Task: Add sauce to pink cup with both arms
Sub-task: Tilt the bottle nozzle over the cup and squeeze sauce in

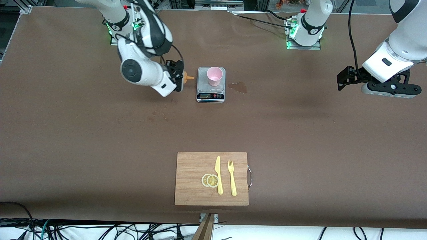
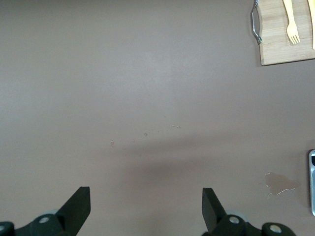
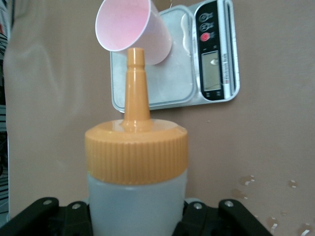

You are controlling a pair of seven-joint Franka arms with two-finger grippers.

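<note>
Right gripper [image 1: 179, 77] pinches the sauce [image 3: 137, 196] by its soft whitish body, tipped sideways just beside the scale [image 1: 210, 96], nozzle toward the cup [image 1: 215, 76]. The bottle looks light and squeezable; the cup, standing on the scale, looks light and tippable. Left gripper [image 2: 146, 209] waits spread over bare table. No legible writing.

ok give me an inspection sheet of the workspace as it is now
surface: brown table, wet stain beside scale
job's things: pink cup upright on scale; sauce bottle tipped sideways, nozzle toward cup
clutter: cutting board with knife, fork, lemon slices
grippers: right gripper shut on sauce bottle beside scale; left gripper open, waiting over bare table
cables: black cables near arm bases
surroundings: loose cables on floor
</note>
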